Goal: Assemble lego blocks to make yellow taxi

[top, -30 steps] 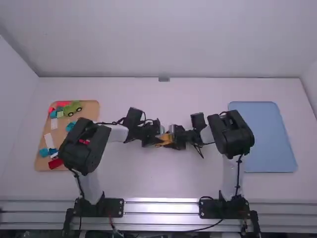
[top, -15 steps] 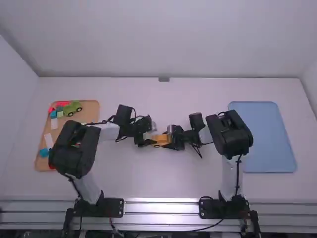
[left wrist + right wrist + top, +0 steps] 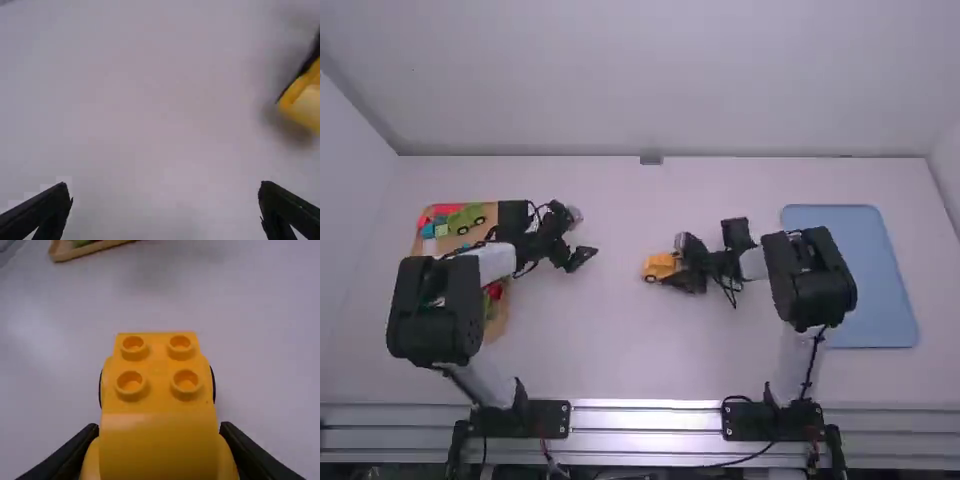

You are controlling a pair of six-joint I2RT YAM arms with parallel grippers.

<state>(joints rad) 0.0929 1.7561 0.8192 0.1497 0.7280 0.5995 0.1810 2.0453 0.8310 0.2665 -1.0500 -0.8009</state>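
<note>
Likely light and rigid, the yellow car [image 3: 157,395] is aptly side-clasped by the right gripper [image 3: 160,427]; apart from it, the left gripper [image 3: 165,185] is spread.

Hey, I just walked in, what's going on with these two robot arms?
The right pincer has hold of a yellow toy car, with four bare studs visible on top. The left pincer is open and empty, over the table between the car and a wooden tray of colored blocks. The taxi looks only partly built.
</note>
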